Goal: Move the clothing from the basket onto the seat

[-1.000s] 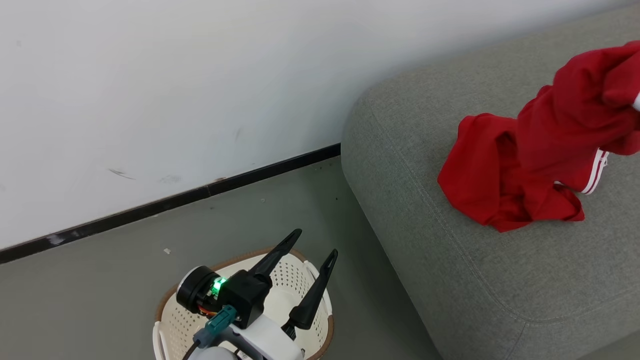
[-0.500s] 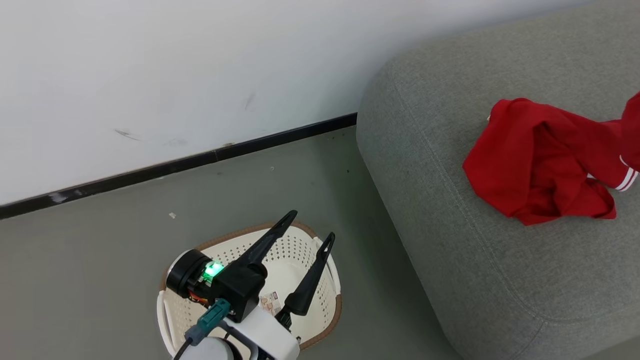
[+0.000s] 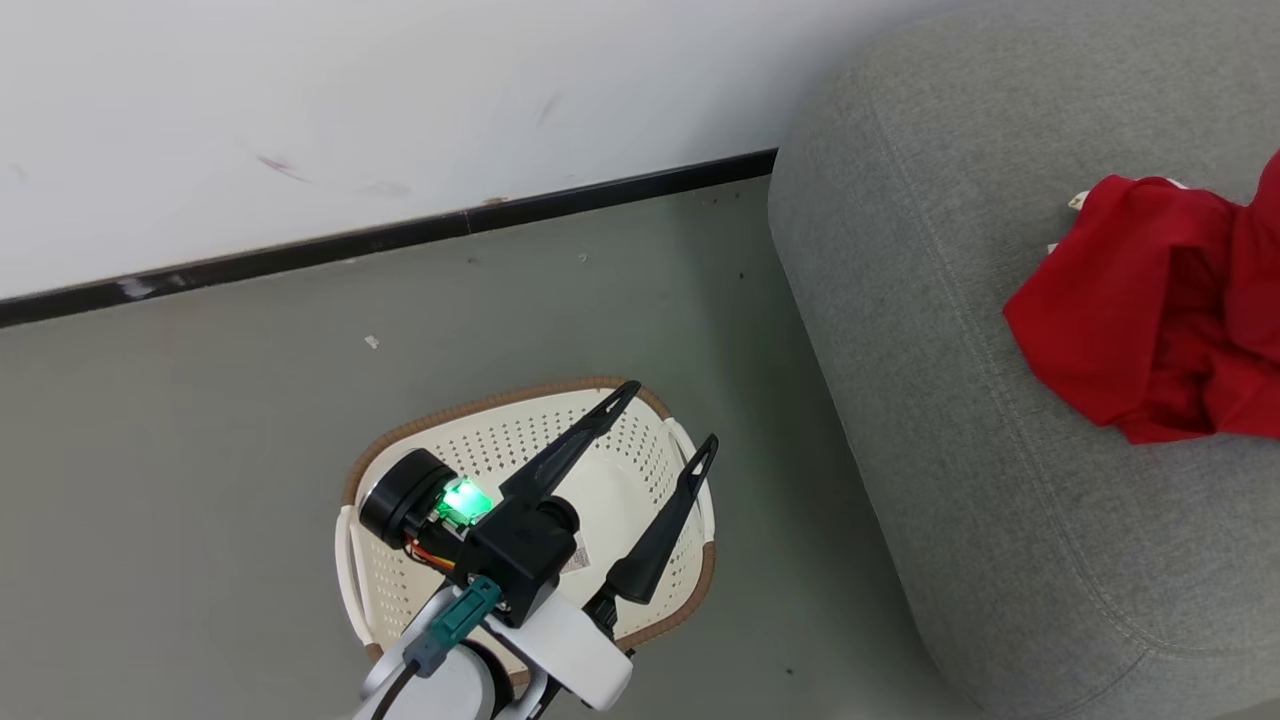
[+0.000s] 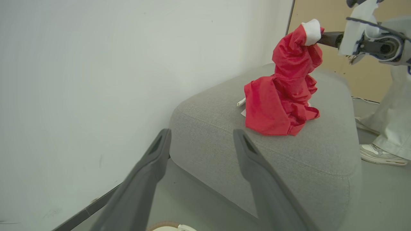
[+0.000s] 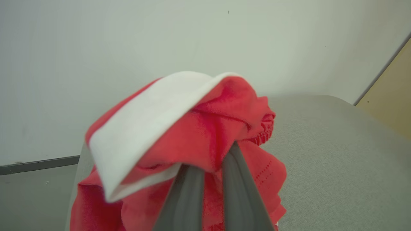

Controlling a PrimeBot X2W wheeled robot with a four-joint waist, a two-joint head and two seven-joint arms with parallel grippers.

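The red clothing (image 4: 279, 96) is on the grey seat (image 4: 314, 150), near the end of it that is close to the wall. The lower part lies in a crumpled heap on the cushion, and the upper part is pulled upward into a kind of column. At the top of this column there is a white band, and there the right gripper (image 4: 328, 38) holds it: its jaws are clenched on the fabric, with red cloth folded over and between the two fingers, as the right wrist view shows (image 5: 212, 166). I cannot tell if the heap is one garment or two. A small white label (image 4: 241, 103) comes out at the side of the heap toward the wall. From the head view, the clothing (image 3: 1150, 310) is at the right edge, on the seat (image 3: 950, 400). The basket (image 3: 480, 450) stands on the grey floor (image 3: 200, 450), apart from the seat and near the wall with the black skirting (image 3: 400, 235). The left gripper (image 3: 671, 412) hangs above the basket, its jaws released and spread wide, holding nothing. Beyond the far end of the seat a person's foot in a pale shoe (image 4: 380, 154) stands on the floor.
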